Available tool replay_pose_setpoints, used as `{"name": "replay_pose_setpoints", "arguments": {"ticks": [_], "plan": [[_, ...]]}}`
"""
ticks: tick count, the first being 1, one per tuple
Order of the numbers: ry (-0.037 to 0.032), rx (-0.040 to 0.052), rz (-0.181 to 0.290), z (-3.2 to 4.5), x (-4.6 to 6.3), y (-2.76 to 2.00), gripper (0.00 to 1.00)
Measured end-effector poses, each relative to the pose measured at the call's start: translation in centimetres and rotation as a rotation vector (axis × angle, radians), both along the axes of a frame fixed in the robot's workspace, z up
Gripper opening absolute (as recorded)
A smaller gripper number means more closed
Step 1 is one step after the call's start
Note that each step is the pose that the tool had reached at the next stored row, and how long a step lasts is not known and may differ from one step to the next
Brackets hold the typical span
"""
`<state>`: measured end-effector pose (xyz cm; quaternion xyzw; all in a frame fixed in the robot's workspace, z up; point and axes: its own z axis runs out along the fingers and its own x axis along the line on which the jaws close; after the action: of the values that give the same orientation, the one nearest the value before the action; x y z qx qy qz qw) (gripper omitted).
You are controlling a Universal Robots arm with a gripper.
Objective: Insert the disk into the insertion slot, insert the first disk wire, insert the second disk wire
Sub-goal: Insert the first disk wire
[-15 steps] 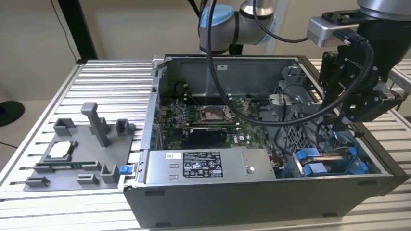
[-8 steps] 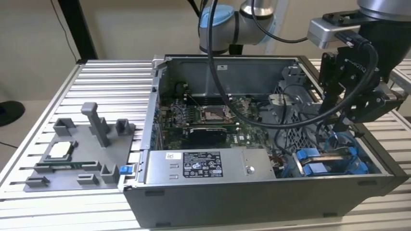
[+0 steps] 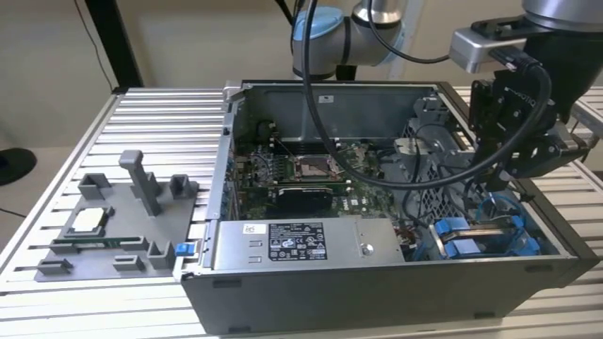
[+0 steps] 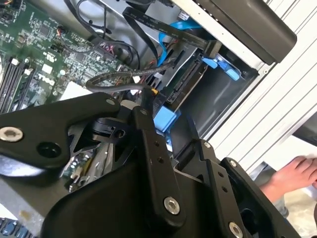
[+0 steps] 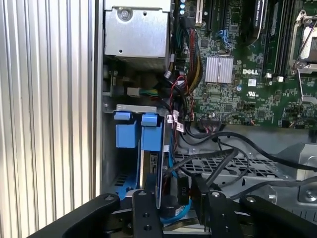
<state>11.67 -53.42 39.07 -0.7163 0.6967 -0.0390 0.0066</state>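
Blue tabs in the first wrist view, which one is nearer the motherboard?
The tab beside the red and black wires, on the motherboard side; the other tab sits against the case wall, by the ribbed table.

Ribbed aluminium table (image 3: 160,113), slats running side to side in the exterior view. Two things sit directly on the surface. Open-topped grey computer case (image 3: 377,289): fills the half at the exterior view's right, reaching almost from far edge to near edge. Grey plastic parts holder (image 3: 123,233): just beside the case, by the near corner at the exterior view's left.
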Motion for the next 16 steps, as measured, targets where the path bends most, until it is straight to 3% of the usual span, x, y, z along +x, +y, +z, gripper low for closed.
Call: {"name": "replay_pose_setpoints", "arguments": {"ticks": [3, 16], "plan": [[-0.0069, -0.0002, 0.0, -0.02, 0.01, 0.0, 1.0], [-0.0185, -0.0001, 0.0, -0.12, -0.02, 0.0, 1.0]]}}
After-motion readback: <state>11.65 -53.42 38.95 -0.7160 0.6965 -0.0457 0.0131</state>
